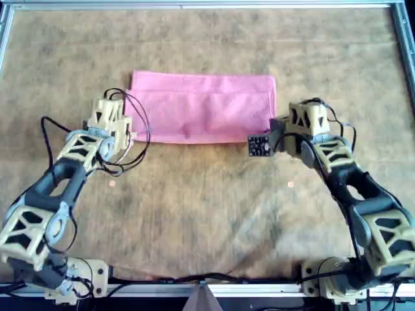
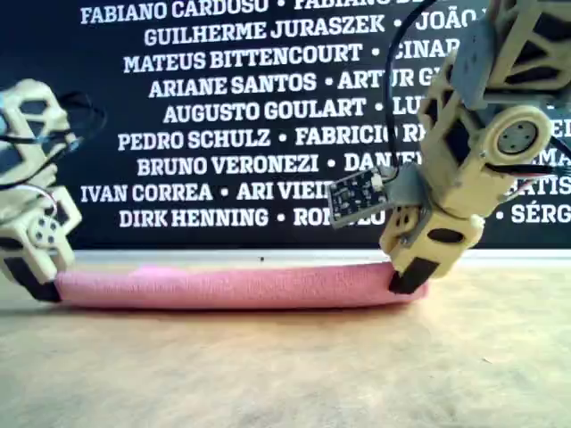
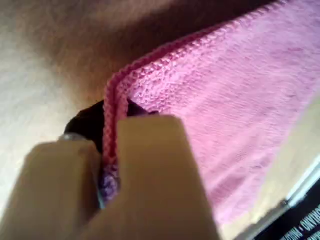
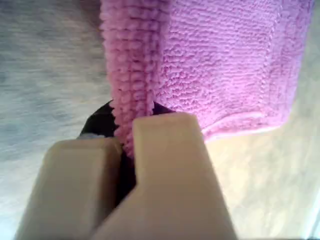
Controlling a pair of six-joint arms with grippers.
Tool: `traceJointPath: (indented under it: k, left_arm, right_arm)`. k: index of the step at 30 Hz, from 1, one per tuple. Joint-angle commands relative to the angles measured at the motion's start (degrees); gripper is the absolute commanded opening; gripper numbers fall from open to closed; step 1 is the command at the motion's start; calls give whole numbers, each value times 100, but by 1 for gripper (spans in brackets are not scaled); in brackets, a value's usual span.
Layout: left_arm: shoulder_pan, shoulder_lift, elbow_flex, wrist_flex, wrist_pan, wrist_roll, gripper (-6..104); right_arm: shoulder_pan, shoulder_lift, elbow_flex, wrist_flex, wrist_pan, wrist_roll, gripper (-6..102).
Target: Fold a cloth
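Observation:
The pink cloth [image 1: 204, 107] lies folded into a long flat rectangle on the table. It shows as a low pink band in the exterior view [image 2: 223, 287]. My first gripper [image 3: 112, 140] is shut on a corner of the cloth [image 3: 240, 100], at its right end in the overhead view [image 1: 277, 129] and in the exterior view [image 2: 406, 278]. My second gripper [image 4: 127, 135] is shut on the thick edge of the cloth [image 4: 225, 65], at its left end in the overhead view [image 1: 128, 133] and in the exterior view [image 2: 36, 283]. Both grippers sit low at the table.
The brown table surface [image 1: 207, 220] has a metal frame rail [image 1: 194, 5] around it. A small circuit board [image 1: 259, 146] hangs beside the arm on the overhead view's right. Loose black cables [image 1: 141, 139] loop beside the other arm. A black banner [image 2: 223, 116] stands behind.

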Motion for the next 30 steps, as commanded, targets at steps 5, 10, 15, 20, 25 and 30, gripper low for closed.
traceJointPath:
  k: [5, 10, 15, 20, 25, 30]
  left_arm:
    - [-132, 1248, 773, 35, 44, 26, 0]
    - [-132, 1468, 1169, 35, 44, 26, 0]
    - [-132, 1687, 1600, 35, 44, 26, 0]
    - [-132, 1890, 1969, 35, 44, 26, 0]
    - [-132, 1907, 2101, 35, 44, 26, 0]
    - [-141, 1907, 2145, 35, 44, -44, 0]
  right_arm:
    - [79, 967, 290, -229, -44, 9, -1]
    - [378, 1204, 686, -229, -44, -26, -1]
    - [545, 1494, 1116, -229, 18, -35, -1]
    - [501, 1740, 1485, -229, 35, -44, -1]
    - [492, 1934, 1819, -229, 35, -44, -1]
    - [448, 1925, 2092, -229, 44, 18, -1]
